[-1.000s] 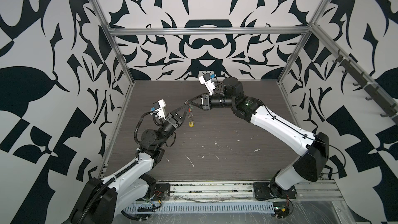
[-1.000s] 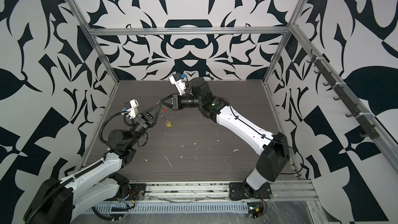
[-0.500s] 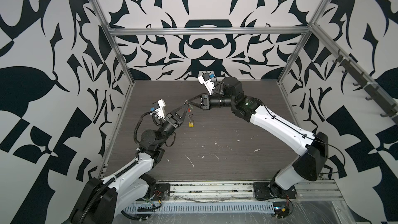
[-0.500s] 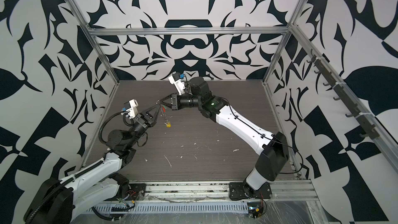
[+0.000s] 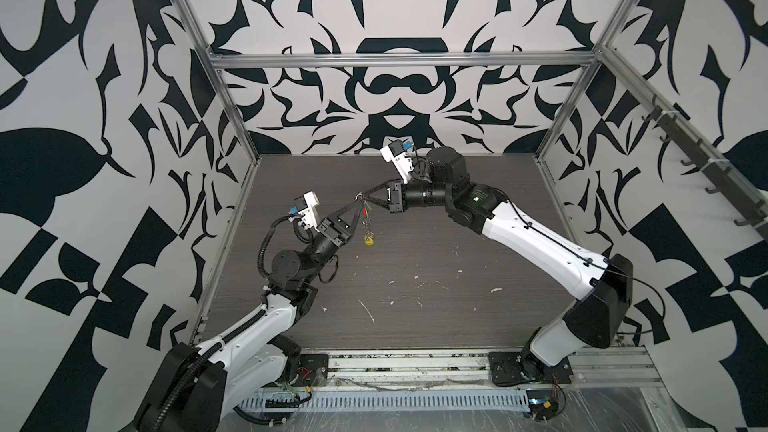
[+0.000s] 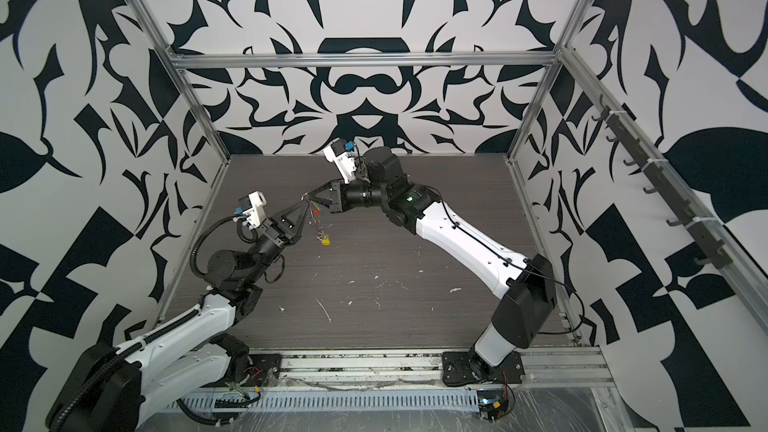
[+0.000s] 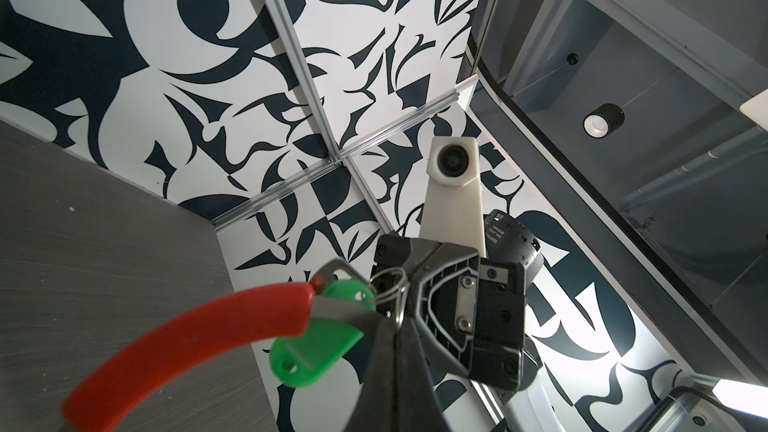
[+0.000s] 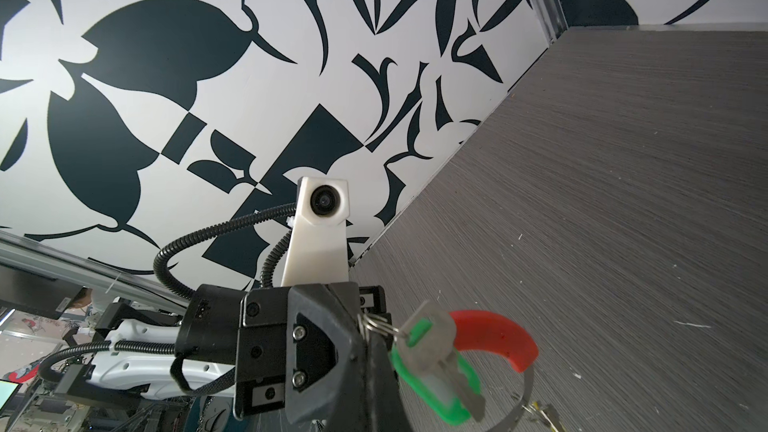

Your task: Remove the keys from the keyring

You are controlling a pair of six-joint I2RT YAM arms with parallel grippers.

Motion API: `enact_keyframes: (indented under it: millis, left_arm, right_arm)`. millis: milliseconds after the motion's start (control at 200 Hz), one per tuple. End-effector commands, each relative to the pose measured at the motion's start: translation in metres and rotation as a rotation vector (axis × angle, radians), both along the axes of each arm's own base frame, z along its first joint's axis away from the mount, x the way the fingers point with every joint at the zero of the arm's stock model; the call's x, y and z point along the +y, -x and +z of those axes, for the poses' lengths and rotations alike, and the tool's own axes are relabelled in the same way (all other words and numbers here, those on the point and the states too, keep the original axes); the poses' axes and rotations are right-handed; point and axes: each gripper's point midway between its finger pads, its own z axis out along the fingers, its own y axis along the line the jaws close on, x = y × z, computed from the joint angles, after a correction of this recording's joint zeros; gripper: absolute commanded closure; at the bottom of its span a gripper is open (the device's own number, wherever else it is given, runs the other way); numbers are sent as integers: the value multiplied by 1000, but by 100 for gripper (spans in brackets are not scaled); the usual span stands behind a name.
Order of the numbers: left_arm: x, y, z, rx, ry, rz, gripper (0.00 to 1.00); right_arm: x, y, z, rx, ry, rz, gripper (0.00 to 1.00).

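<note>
Progress nil: left gripper [image 5: 356, 202] jaws clamp keyring [image 7: 187, 334] aloft, right gripper [image 7: 406, 284] jaws pinch small silver ring [image 7: 392, 282] beside green key [image 7: 316, 351], yellow key [image 5: 368, 240] dangles at six o'clock, both keys seemingly still strung.

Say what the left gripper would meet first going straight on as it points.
The right gripper, tip to tip with the left gripper; only a small silver ring seems to sit between.

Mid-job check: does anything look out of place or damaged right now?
Only litter: white flecks lie scattered over the table, mostly its front half. The keyring is pinched in mid-air between the shut left gripper and right gripper, green key beside their tips, yellow key dangling below. No damage shows.
</note>
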Motion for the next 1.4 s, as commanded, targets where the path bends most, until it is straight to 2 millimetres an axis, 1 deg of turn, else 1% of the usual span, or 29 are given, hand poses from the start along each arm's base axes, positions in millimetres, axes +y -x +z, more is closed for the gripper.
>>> enact_keyframes:
  millis: [0,60,140,225,245,270,350,490,590,710,720,755,805,875,940,1055,1245,1345,1395]
  left_arm:
    - [0,6,8,-41,8,-18,100]
    - [-1,7,9,-45,7,-24,100]
    - [-2,9,10,-43,0,-31,100]
    - [0,11,10,-45,-9,-26,69]
    - [0,11,8,-43,-12,-23,63]
    - [1,12,8,-43,-16,-21,57]
    - [2,16,9,-55,-29,-17,47]
    - [6,25,13,-85,-71,4,36]
    - [7,30,12,-93,-139,27,37]
    - [9,33,12,-116,-232,61,36]
    - [8,32,8,-107,-248,61,35]
    - [7,32,8,-118,-280,70,33]
    - [5,30,1,-116,-332,75,32]
    - [1,27,-8,-115,-390,73,31]
    - [-1,23,-18,-99,-431,73,31]
    - [-8,19,-27,-104,-472,53,30]
    - [-21,16,-33,-120,-508,-11,30]
    - [-22,13,-32,-122,-507,-4,29]
    - [-22,14,-29,-135,-502,-3,29]
  right_arm:
    - [6,17,23,-61,-23,53,100]
    - [5,16,24,-77,-18,43,100]
    - [0,20,32,-113,-15,46,100]
    - [-5,23,38,-147,3,53,100]
    - [-5,24,38,-151,10,54,100]
    - [-7,24,38,-154,17,55,100]
    - [-14,23,37,-160,38,59,100]
    - [-31,21,33,-157,78,55,100]
    - [-42,22,28,-159,108,62,100]
    - [-53,28,20,-174,160,99,100]
    - [-54,29,20,-177,162,104,100]
    - [-57,30,18,-184,172,114,100]
    - [-61,33,16,-190,173,141,100]
    - [-63,40,15,-209,159,187,100]
    - [-65,50,19,-248,126,236,100]
    - [-67,62,22,-278,99,290,100]
    - [-66,69,23,-279,71,331,100]
    - [-67,75,26,-272,46,361,100]
    - [-67,77,26,-271,39,371,100]
